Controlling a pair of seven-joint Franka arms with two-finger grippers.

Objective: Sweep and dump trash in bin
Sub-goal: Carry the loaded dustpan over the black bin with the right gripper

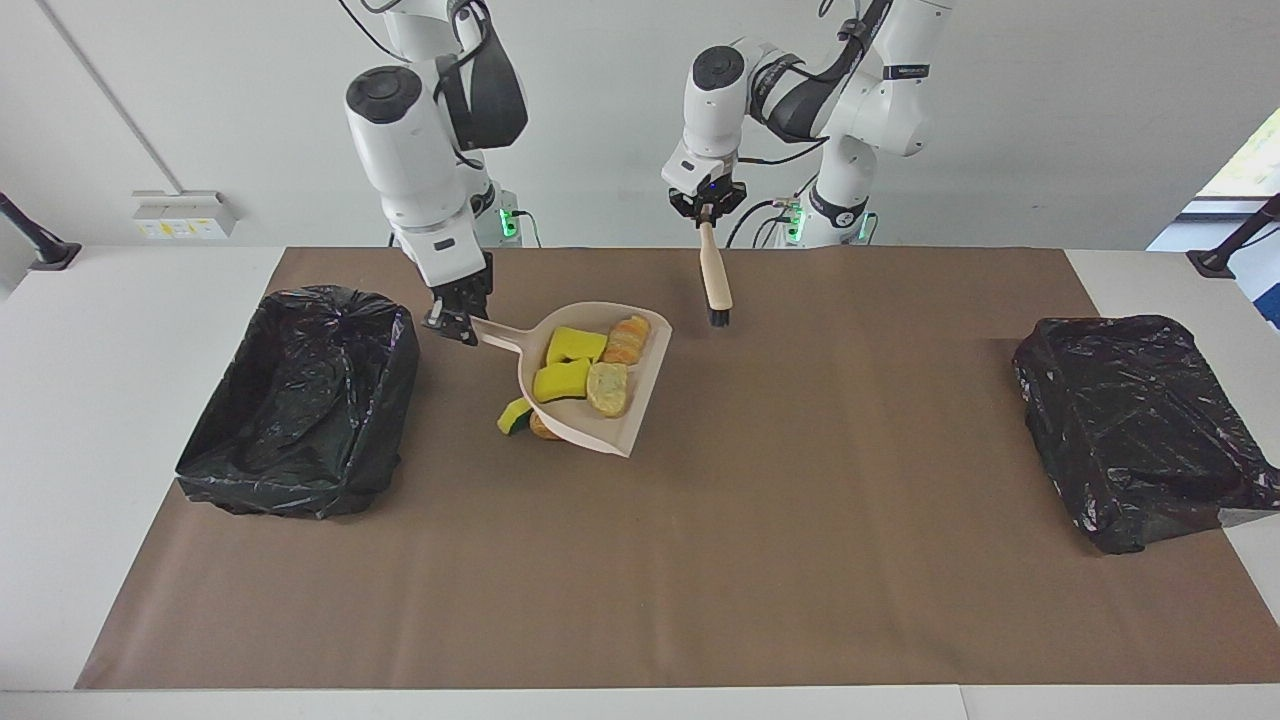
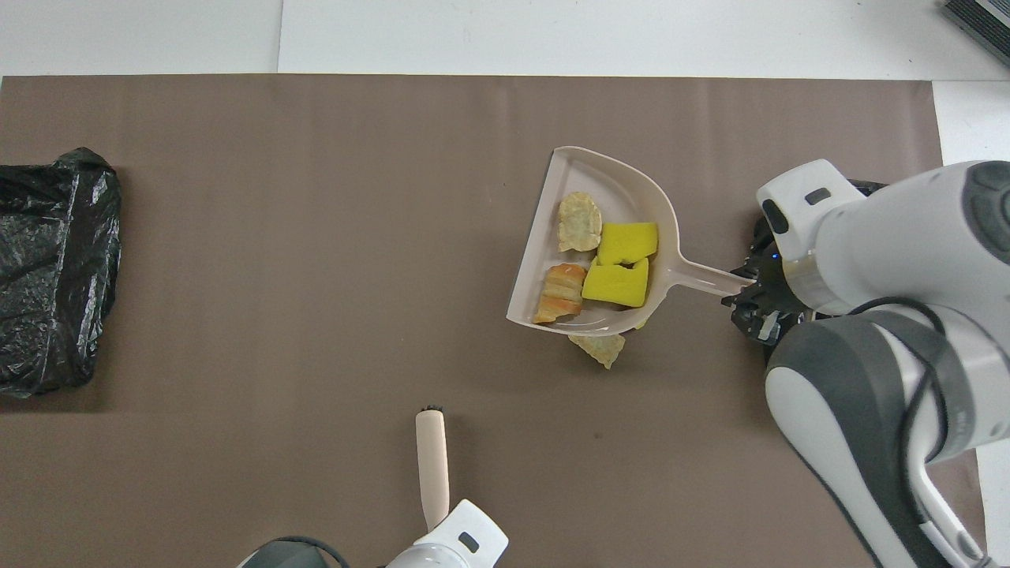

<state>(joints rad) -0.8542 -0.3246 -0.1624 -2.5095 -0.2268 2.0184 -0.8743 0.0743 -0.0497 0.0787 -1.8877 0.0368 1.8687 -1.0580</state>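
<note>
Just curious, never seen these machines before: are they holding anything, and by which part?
Yes. The right tool holds the dustpan by its handle's end; the left tool holds the brush by its handle's top.

No readable text on the table, the bins, the dustpan or the brush, a small dark mark on the left arm's upper link (image 1: 897, 71) — too small to make out, nothing else legible

Dustpan (image 1: 590, 400) aloft — trash (image 1: 585, 365) aboard
</note>
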